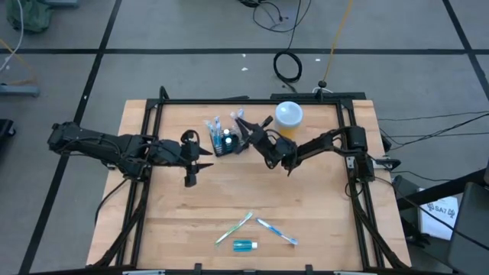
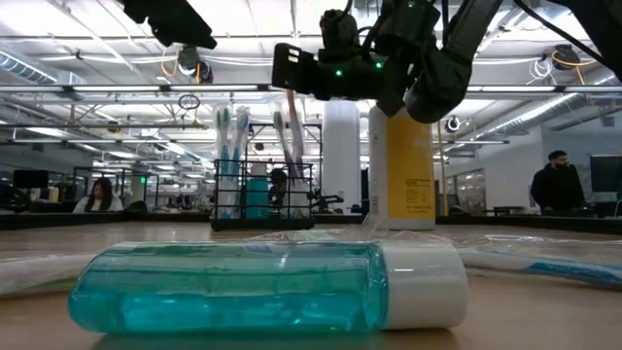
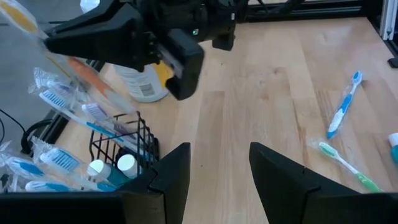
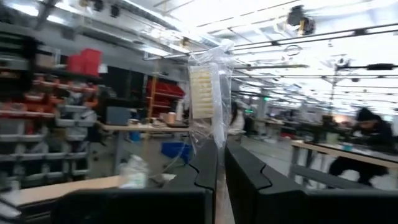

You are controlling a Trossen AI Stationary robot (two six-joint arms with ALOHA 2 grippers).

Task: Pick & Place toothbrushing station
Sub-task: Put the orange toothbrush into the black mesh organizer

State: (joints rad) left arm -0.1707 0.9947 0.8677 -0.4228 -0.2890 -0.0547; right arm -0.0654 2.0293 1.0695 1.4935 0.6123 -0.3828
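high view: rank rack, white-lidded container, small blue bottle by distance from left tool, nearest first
From the left tool, open over bare table:
1. Black rack, just beyond it toward the far edge, holding wrapped toothbrushes.
2. White-lidded container, farther right at the far edge, past the right tool.
3. Small blue bottle, at the near edge beside two loose toothbrushes; close to 2, but looks farther.

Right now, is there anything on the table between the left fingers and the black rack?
No. In the high view, only bare wood shows between the left gripper and the rack, which stands just beyond it.
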